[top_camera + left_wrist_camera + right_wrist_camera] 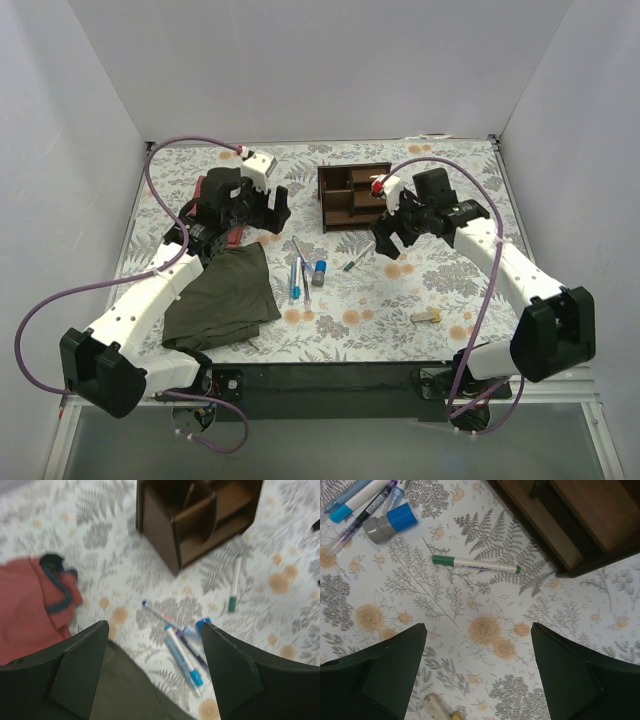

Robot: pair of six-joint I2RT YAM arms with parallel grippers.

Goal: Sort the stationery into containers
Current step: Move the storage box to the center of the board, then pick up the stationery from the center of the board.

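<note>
The dark brown organiser (354, 195) stands at the back centre of the table. Several blue and grey pens (298, 272) and a blue-capped cylinder (319, 271) lie together in front of it. A white pen with a green tip (354, 262) lies to their right, and a beige eraser (427, 316) lies near the front right. My left gripper (272, 207) is open and empty above the table, left of the organiser; its view shows the pens (182, 652) below. My right gripper (393, 243) is open and empty over bare mat, beside the green-tipped pen (475, 564).
An olive cloth (222, 295) lies at the front left, its edge close to the pens. A red cloth (225, 225) lies under the left arm. The organiser's corner (570, 525) is close to the right gripper. White walls enclose the table.
</note>
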